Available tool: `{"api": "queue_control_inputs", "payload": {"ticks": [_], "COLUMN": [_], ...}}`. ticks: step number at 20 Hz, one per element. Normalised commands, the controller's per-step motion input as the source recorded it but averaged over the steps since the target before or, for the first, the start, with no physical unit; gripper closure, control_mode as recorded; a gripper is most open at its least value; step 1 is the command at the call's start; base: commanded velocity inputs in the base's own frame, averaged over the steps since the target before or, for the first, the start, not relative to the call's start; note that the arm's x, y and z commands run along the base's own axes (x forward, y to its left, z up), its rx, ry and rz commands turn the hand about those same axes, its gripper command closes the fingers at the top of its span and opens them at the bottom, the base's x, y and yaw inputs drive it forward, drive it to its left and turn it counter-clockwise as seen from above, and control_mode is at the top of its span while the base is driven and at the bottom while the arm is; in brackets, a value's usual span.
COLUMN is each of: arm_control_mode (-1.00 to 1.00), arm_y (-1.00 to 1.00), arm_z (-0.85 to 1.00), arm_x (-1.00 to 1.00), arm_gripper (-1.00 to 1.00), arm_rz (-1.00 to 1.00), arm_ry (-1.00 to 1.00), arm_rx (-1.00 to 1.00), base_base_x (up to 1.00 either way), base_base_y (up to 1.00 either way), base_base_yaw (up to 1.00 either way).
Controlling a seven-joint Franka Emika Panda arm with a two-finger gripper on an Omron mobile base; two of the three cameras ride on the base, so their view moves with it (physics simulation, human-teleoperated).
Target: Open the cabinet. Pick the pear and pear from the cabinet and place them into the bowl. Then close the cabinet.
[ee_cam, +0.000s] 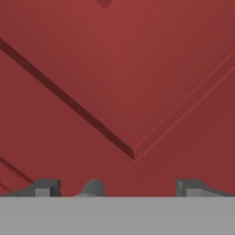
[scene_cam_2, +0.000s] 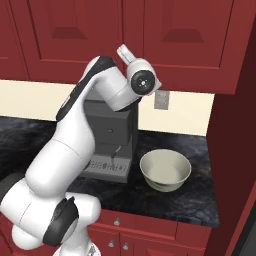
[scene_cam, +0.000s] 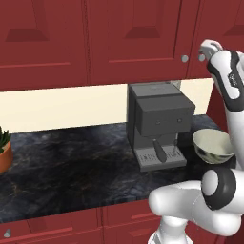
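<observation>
**Open claw being held against the closed cabinet door**

Two round silver knobs are being shown side by side in the left base view, one (scene_cam: 185, 58) on each door of the dark red wall cabinet (scene_cam: 138, 40), where the two raised-panel doors are meeting. Both doors are being kept shut, so the inside is being hidden. One bowl (scene_cam_2: 165, 170), one grey coffee machine (scene_cam: 157, 124), one wall outlet (scene_cam_2: 161, 99) and one potted plant (scene_cam: 4, 147) are being counted on or above the dark stone counter (scene_cam: 66, 162).

The gripper (ee_cam: 117, 188) is being held high, right at the cabinet front near the knobs. Its two dark fingertips (ee_cam: 43, 187) are being spread wide apart in the hand view, with nothing being gripped between them; a small rounded grey shape, probably a knob, is being seen just inside the left tip. Whether the tips are touching the door cannot be told.

The bowl is being left standing upright on the counter, just to the right of the coffee machine and apart from it. It is being shown as cream-white with a pale greenish inside and dark marks on its outer side, and nothing is being seen in it. Open counter is being left to the left of the machine, as far as the plant at the left edge. To the right of the bowl, a tall red side panel (scene_cam_2: 240, 150) is closing off the counter's end. Red drawers (scene_cam_2: 135, 235) with small knobs are being seen below the near counter edge.
</observation>
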Motion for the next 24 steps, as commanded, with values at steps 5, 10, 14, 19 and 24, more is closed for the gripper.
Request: {"api": "queue_control_inputs", "payload": {"ticks": [5, 10, 14, 19, 24], "arm_control_mode": [-1.00, -1.00, -1.00, -1.00, -1.00], "arm_y": [0.00, 0.05, 0.05, 0.13, 0.23], "arm_z": [0.00, 0.00, 0.00, -0.06, -0.24], "arm_x": [0.16, 0.15, 0.14, 0.19, 0.24], "arm_gripper": [-1.00, -1.00, -1.00, 1.00, 1.00], "arm_rz": [0.00, 0.00, 0.00, 0.00, 0.00], "arm_ry": [0.00, 0.00, 0.00, 0.00, 0.00], "arm_rx": [0.00, 0.00, 0.00, 0.00, 0.00], "base_base_x": [0.00, 0.00, 0.00, 0.00, 0.00], "base_base_y": [0.00, 0.00, 0.00, 0.00, 0.00], "base_base_yaw": [0.00, 0.00, 0.00, 0.00, 0.00]}}
